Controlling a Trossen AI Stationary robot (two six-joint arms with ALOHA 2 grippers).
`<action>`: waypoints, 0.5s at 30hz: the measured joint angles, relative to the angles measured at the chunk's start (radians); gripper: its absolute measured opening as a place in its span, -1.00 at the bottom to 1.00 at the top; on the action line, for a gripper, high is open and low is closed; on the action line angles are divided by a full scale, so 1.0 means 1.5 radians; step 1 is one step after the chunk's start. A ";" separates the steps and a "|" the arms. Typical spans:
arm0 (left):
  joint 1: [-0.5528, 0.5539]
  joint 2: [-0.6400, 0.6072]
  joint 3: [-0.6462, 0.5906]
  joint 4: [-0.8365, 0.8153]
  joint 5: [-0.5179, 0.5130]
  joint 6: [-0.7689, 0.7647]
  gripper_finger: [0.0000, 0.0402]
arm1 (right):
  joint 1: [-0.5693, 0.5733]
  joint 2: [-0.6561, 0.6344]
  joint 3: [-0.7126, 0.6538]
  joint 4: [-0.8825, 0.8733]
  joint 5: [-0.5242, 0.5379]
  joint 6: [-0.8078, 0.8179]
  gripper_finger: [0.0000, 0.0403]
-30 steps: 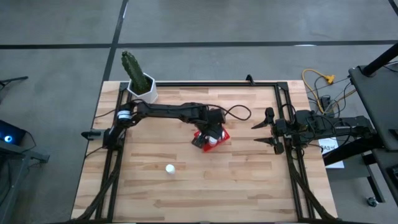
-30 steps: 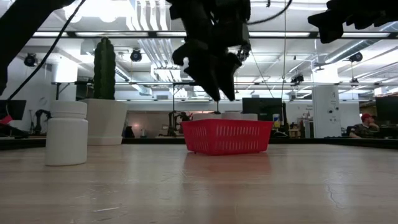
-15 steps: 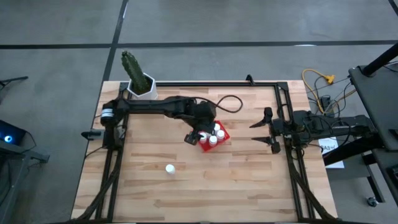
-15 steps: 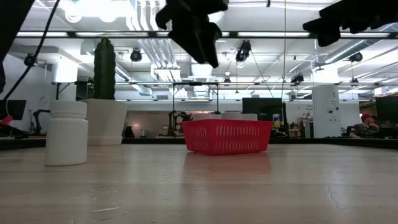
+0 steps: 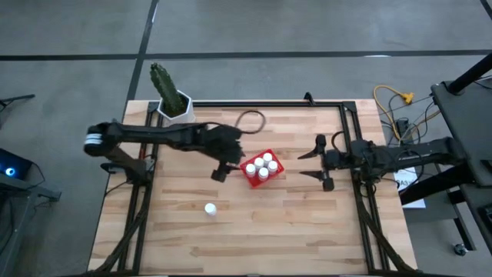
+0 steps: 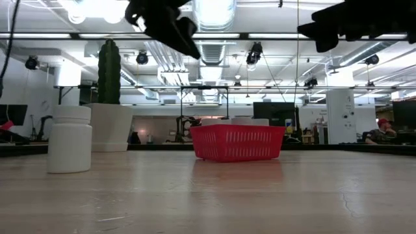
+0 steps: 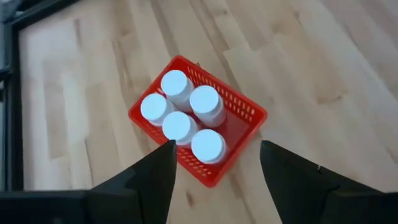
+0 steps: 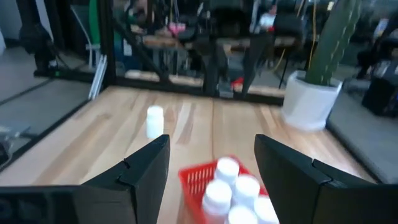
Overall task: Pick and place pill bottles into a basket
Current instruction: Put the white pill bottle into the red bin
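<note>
A: Where's the basket (image 5: 260,168)?
B: Mid-counter (image 5: 292,223). Red, five pill bottles (image 7: 180,124) standing inside, caps up. One corner slot bare.

A: The sixth?
B: Lone bottle (image 5: 209,208) upright on the wood, well apart from the basket, nearer the front edge on the left arm's side.

A: Left pincer (image 5: 221,171)?
B: In the air just beside the basket, on the side toward the lone bottle. Fingers spread, nothing between them.

A: Right one?
B: Right pincer (image 5: 315,163) hangs off the basket's other side, near it, not touching. Fingers apart, holding nothing.

A: Anything else on there?
B: Cactus (image 5: 162,83) in a white pot (image 5: 178,114) at the back corner.
</note>
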 joint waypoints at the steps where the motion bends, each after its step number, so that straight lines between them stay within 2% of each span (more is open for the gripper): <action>1: 0.000 -0.023 -0.037 0.030 0.001 -0.015 0.06 | 0.000 0.014 -0.007 0.033 0.000 -0.004 0.11; 8: -0.023 -0.184 -0.253 0.225 0.006 -0.094 0.05 | 0.000 0.111 -0.032 0.211 0.000 -0.011 0.11; 15: -0.035 -0.318 -0.429 0.390 0.005 -0.118 0.05 | 0.000 0.220 -0.029 0.309 0.000 -0.005 0.11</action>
